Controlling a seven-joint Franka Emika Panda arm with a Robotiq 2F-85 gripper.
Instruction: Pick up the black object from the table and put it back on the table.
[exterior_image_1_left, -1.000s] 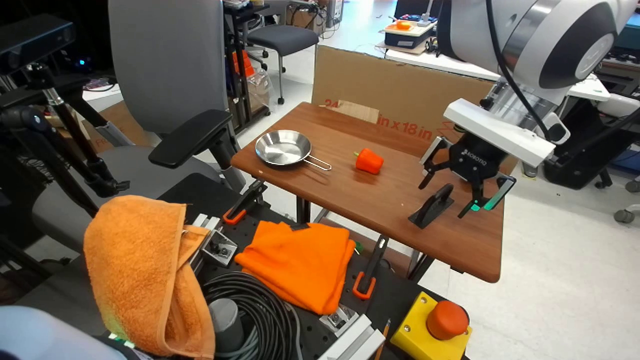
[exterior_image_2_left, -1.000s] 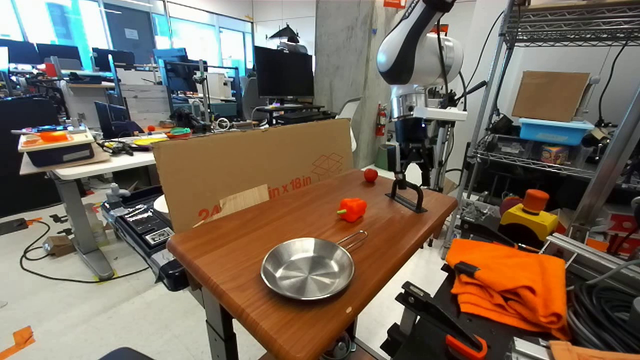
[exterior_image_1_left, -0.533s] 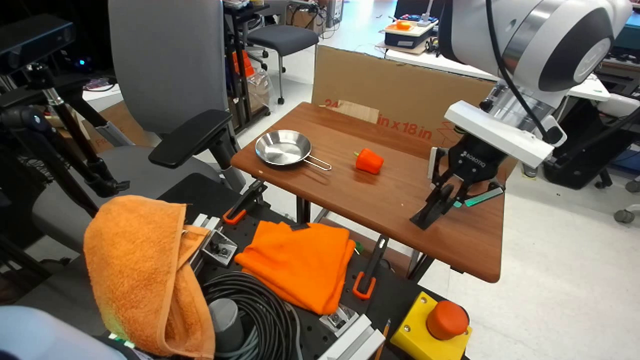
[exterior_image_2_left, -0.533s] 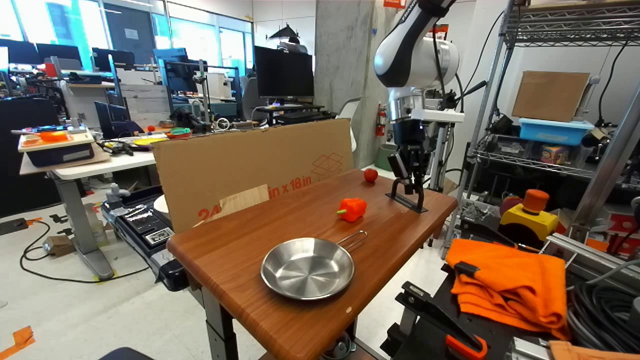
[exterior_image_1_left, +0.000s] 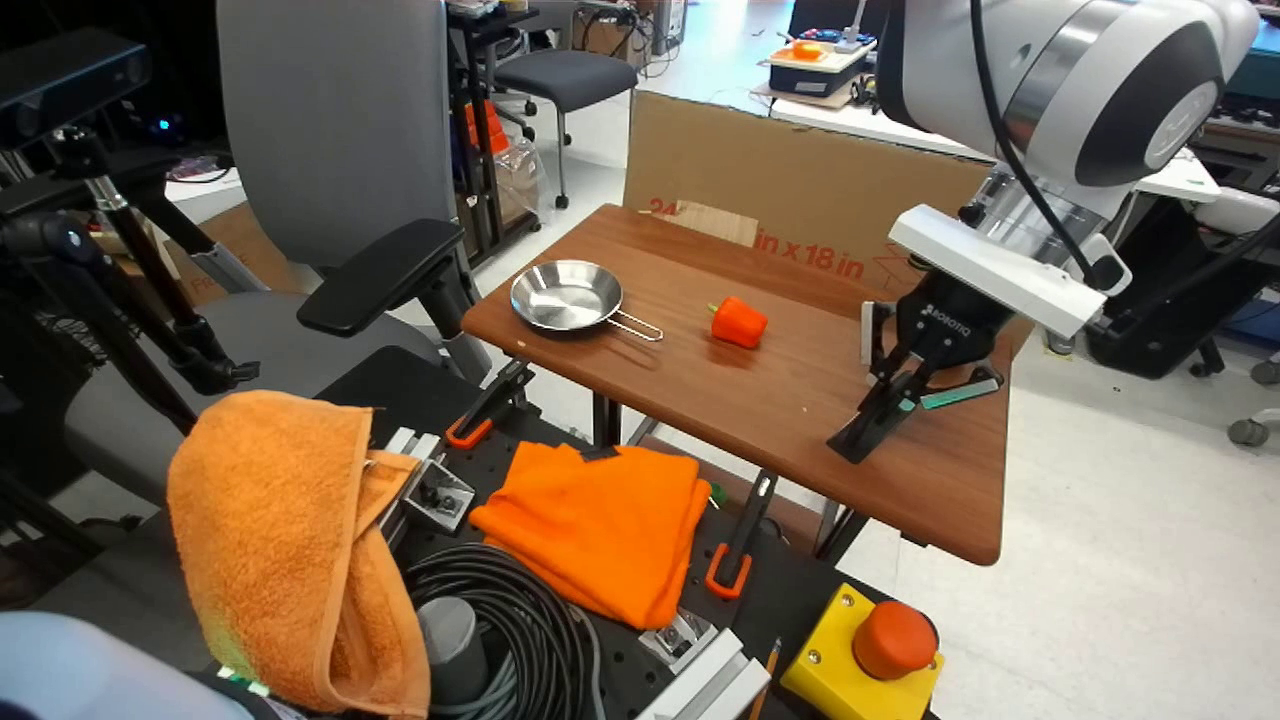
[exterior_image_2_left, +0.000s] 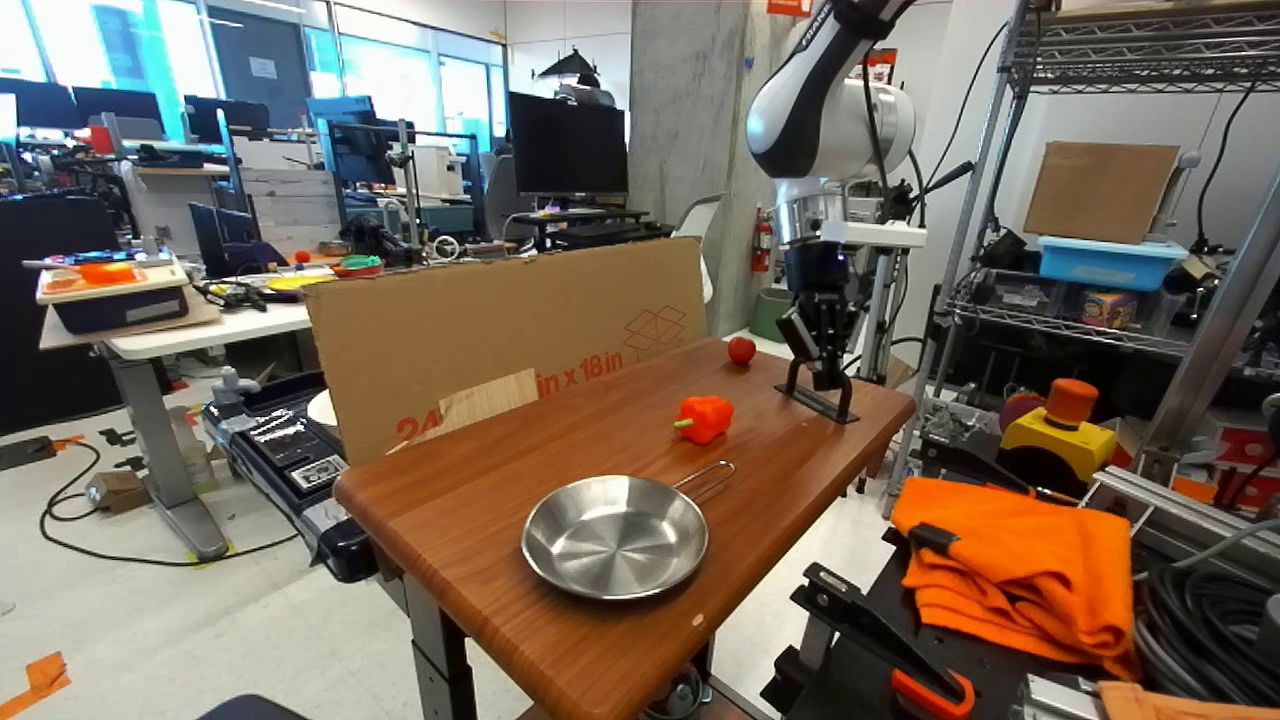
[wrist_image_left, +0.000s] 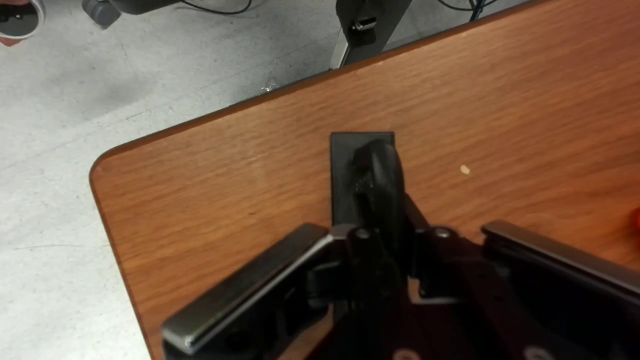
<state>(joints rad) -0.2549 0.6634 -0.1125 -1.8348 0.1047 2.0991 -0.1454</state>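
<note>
The black object (exterior_image_2_left: 815, 403) is a curved handle on a flat, narrow base, near one end of the brown table (exterior_image_2_left: 480, 500). Its base appears to lie on the tabletop in both exterior views. My gripper (exterior_image_1_left: 885, 402) reaches down from above, its fingers closed around the middle of the handle. Seen from the wrist, the handle of the black object (wrist_image_left: 384, 172) runs between the two fingertips of the gripper (wrist_image_left: 390, 207). The gripper's dark fingers hide the near part of the handle and most of the base there.
An orange-red pepper (exterior_image_2_left: 705, 418) and a steel pan (exterior_image_2_left: 615, 535) stand further along the table. A red ball (exterior_image_2_left: 741, 350) lies near the cardboard panel (exterior_image_2_left: 520, 330) that lines one long edge. A clamp (exterior_image_1_left: 740, 540) and an orange cloth (exterior_image_1_left: 600, 530) are beside the table.
The fingers were spread wide over the handle a second ago and have closed on it. The gripper has lowered a little, and the black object has shifted very slightly on the table.
</note>
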